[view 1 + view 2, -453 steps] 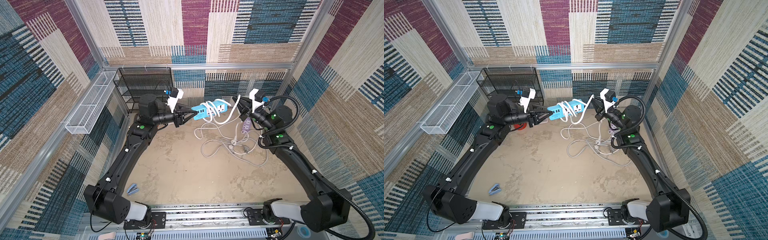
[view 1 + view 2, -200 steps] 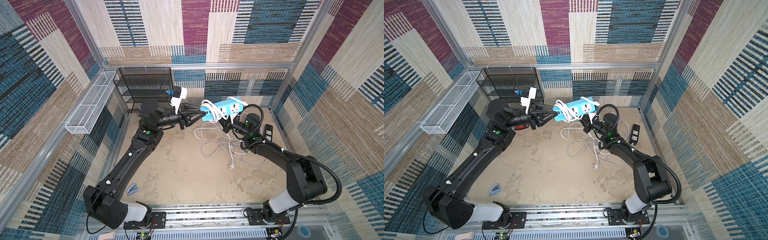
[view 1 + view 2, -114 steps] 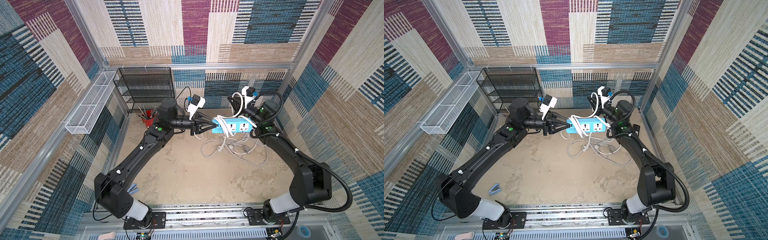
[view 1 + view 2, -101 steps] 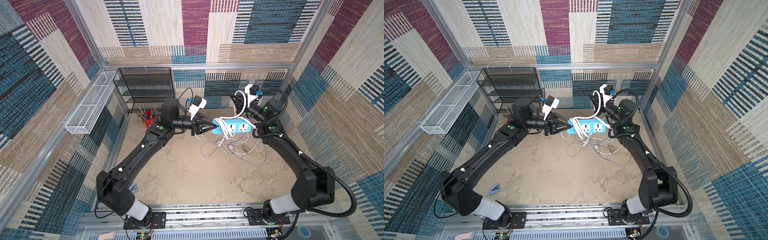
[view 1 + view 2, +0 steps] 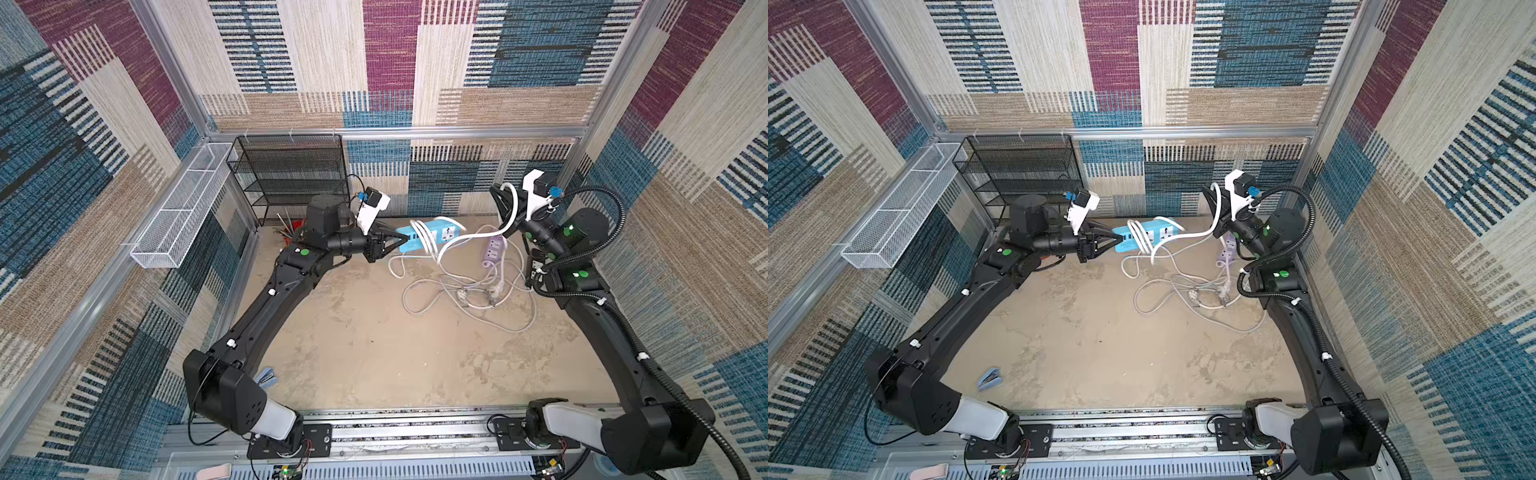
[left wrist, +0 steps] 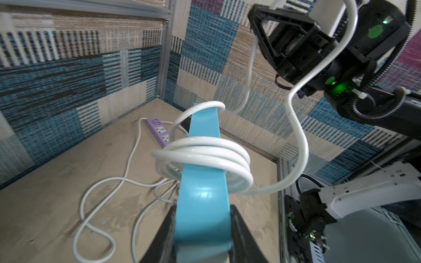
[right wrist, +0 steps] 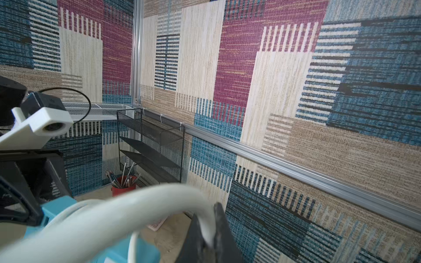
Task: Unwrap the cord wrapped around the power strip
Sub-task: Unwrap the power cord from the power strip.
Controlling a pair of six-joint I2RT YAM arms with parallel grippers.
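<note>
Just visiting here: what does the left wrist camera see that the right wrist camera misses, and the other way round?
Only the left wrist view shows the purple plastic power strip and the loose pale cables lying beside it. Only the right wrist view shows the black wire-mesh shelf, the red cup of pens or pencils and the white mesh basket. Both show the light blue plastic power strip, clamped in the left hand, and its thick white cord, pinched by the right hand.
</note>
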